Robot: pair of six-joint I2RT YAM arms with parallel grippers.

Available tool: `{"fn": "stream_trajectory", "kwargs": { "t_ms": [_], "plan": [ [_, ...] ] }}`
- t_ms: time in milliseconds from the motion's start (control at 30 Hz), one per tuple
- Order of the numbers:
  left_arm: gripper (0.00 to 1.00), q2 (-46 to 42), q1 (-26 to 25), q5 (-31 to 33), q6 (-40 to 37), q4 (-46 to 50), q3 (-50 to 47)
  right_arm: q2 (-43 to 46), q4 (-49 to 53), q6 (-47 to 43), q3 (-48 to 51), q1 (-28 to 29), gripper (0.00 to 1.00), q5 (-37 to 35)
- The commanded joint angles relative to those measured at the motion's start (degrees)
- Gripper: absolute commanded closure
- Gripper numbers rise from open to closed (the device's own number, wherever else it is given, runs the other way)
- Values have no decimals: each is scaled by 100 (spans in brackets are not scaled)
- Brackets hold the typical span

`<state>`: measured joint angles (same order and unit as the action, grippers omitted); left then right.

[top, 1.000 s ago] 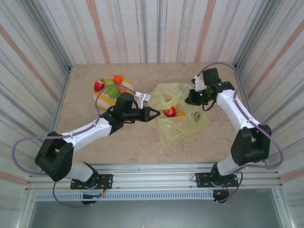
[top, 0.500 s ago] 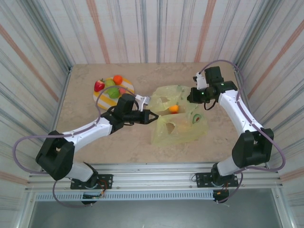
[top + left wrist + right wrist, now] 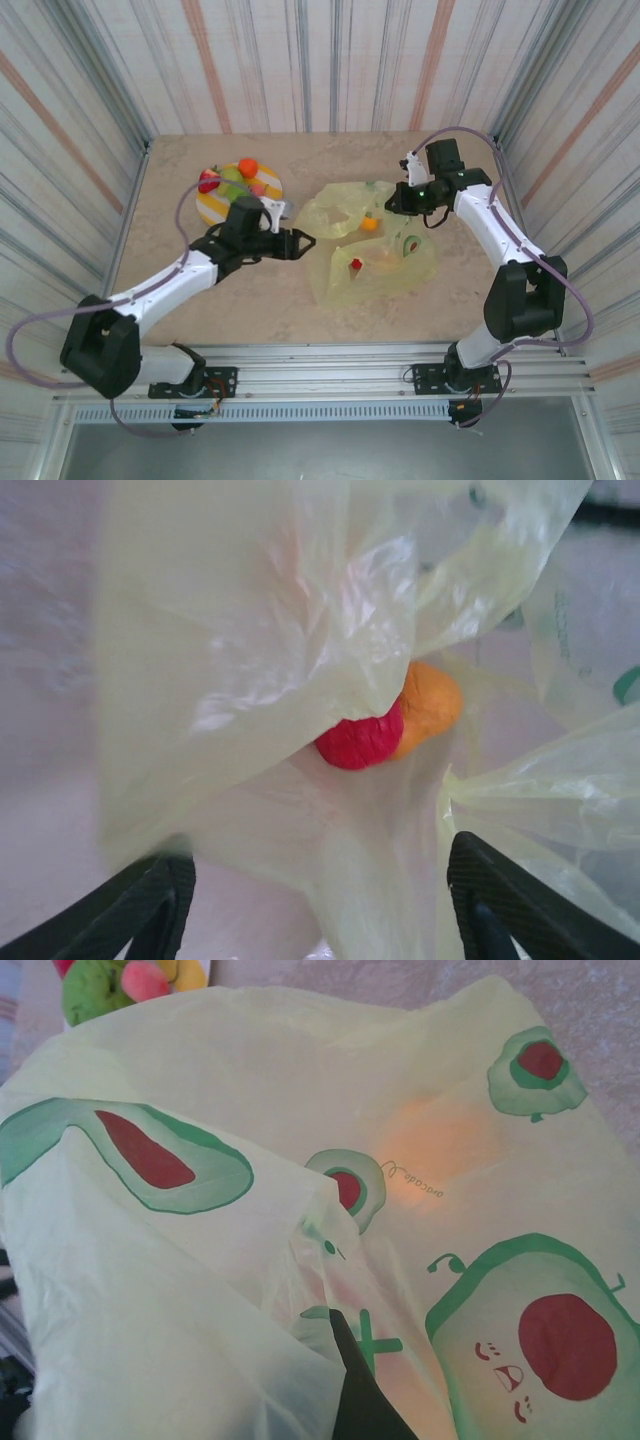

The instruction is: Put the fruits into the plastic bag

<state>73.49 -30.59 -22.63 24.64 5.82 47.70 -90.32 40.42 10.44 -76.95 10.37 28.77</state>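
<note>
Marbled tabletop (image 3: 250, 300): bag (image 3: 385, 272) script unreadable; your left gripper (image 3: 304, 240) extends, fingers parted; right gripper (image 3: 395, 205) pinches the bag.

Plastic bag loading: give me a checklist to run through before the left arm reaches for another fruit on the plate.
1. Left end effector empty: ok, jaws wide apart, nothing between them.
2. Red fruit inside the plastic bag: ok, it lies in there with an orange fruit.
3. Right end effector gripping the bag's rim: ok, shut on it.
4. Bag mouth unobstructed: not ok, a fold droops over part of it in the left wrist view.
5. Fruits ready on the plate: ok, several sit there.
</note>
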Motion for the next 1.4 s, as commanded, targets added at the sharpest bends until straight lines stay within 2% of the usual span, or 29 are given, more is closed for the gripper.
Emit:
{"fn": "stream_trajectory", "kwargs": {
  "t_ms": [0, 133, 300, 500, 633, 967, 1167, 1367],
  "plan": [
    [25, -597, 390, 412, -371, 433, -49, -111, -103, 100, -50, 0, 100, 173],
    [16, -822, 1021, 975, -308, 623, 15, -182, -191, 126, -30, 4, 100, 260],
    [13, -283, 1788, 1496, -173, 642, 323, -273, -310, 152, -49, 57, 100, 365],
    [3, 1044, 1912, 2663, -730, 982, 1299, -292, -364, 152, -57, 103, 100, 463],
    [1, 1882, 1975, 3034, -900, 1108, 1918, -301, -399, 138, -22, 93, 100, 519],
    [2, 3526, 2090, 3085, -684, 1495, 3380, -375, -450, 108, 6, 79, 100, 617],
    [4, 3945, 2145, 3120, -515, 1537, 3672, -399, -448, 103, 4, 68, 100, 658],
    [11, 4166, 2232, 2909, -409, 1418, 3718, -430, -452, 99, 4, 58, 100, 684]
  ]
}}
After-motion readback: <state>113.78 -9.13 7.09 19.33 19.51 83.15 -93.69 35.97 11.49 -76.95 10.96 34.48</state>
